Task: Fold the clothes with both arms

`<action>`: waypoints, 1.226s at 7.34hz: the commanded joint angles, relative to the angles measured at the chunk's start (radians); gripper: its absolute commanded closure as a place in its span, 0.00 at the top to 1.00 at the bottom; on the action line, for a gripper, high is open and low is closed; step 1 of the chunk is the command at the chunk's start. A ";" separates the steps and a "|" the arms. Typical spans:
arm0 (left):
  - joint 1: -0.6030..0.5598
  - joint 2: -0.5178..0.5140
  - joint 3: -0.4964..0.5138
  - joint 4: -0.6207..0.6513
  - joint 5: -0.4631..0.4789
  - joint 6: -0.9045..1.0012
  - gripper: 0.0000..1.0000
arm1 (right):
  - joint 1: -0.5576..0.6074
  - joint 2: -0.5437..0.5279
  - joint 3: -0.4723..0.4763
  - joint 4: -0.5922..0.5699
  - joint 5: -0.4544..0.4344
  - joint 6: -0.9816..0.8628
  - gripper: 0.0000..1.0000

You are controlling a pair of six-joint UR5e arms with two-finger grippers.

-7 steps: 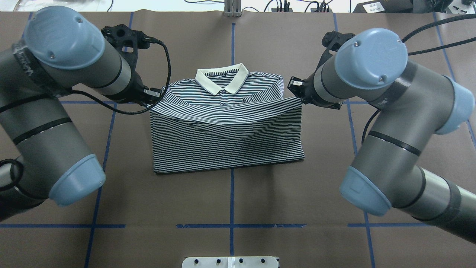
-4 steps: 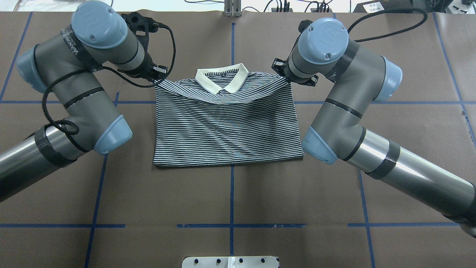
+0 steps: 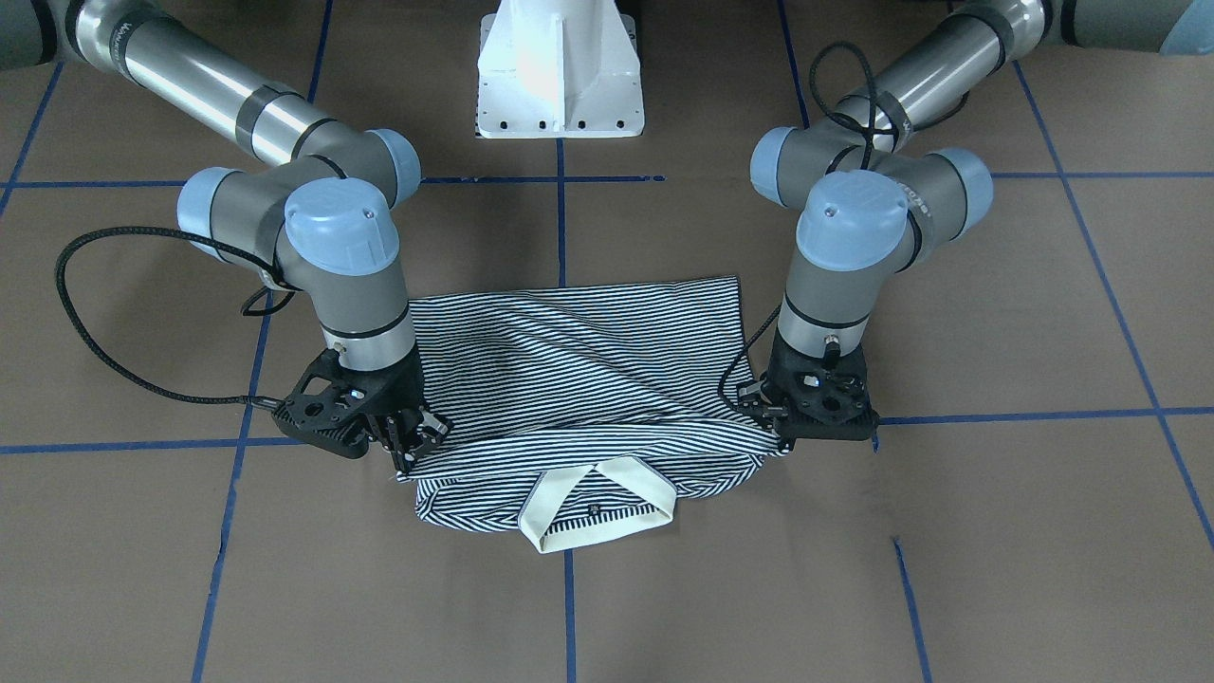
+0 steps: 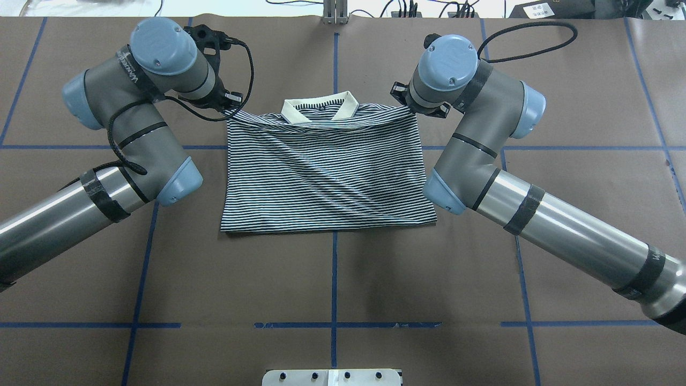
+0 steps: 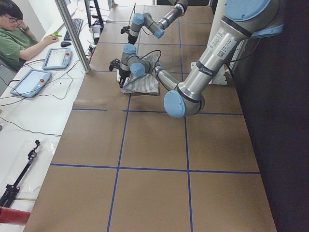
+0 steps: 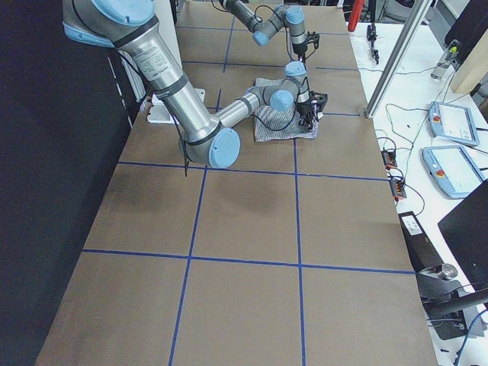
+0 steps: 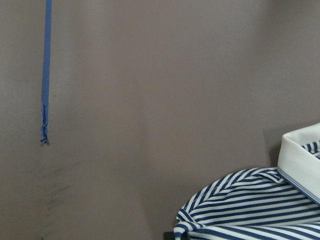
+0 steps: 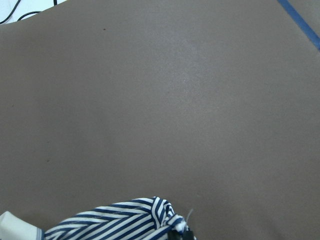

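The striped polo shirt (image 4: pixel 327 171) lies in the middle of the table, its near half folded over toward the cream collar (image 4: pixel 320 109). My left gripper (image 4: pixel 231 110) is shut on the folded edge's left corner, beside the collar. My right gripper (image 4: pixel 412 107) is shut on the right corner. In the front-facing view the left gripper (image 3: pixel 773 436) and right gripper (image 3: pixel 408 451) hold the stretched edge just above the collar (image 3: pixel 597 507). The left wrist view shows striped cloth (image 7: pixel 250 210) and collar (image 7: pixel 302 160). The right wrist view shows bunched cloth (image 8: pixel 130 220).
The brown table cover has blue tape lines (image 4: pixel 333 279). The white pedestal base (image 3: pixel 560 71) stands at the robot's side of the table. A metal post (image 4: pixel 335 10) and cables are at the far edge. An operator (image 5: pixel 14 34) sits at a side desk with tablets.
Both grippers carried the shirt's lifted edge away from the robot, up to the collar. The fold now covers the buttons and part of the collar.
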 commanded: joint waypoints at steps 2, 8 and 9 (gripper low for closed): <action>0.005 0.000 0.013 -0.013 -0.001 -0.001 0.00 | 0.001 0.003 -0.039 0.016 -0.002 -0.001 0.21; 0.098 0.260 -0.300 -0.108 -0.007 -0.039 1.00 | 0.109 -0.035 -0.016 0.022 0.173 -0.370 1.00; 0.132 0.336 -0.350 -0.183 -0.004 -0.112 1.00 | 0.109 -0.043 -0.001 0.022 0.173 -0.371 1.00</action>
